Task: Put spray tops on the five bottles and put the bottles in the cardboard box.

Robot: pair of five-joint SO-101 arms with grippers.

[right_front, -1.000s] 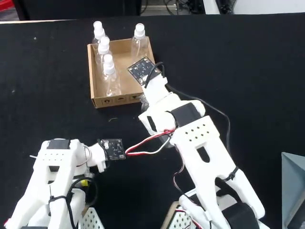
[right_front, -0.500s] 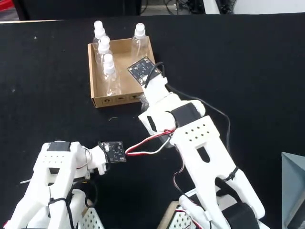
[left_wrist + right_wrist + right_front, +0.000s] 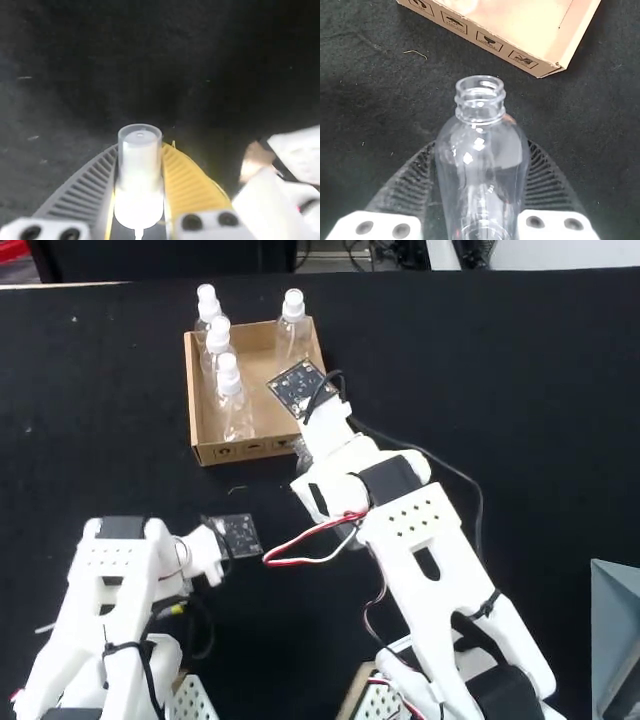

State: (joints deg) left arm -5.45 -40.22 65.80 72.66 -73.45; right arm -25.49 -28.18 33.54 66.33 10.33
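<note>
The left claw is closed snugly on a white spray top, down at the black table; the right claw grips the last bottle round its body, neck open, just beside the cardboard box, where four capped bottles already stand; the top and the open neck are well apart, so a skewed meeting could jam the top on the rim, or the slick bottle might twist in its grip.
</note>
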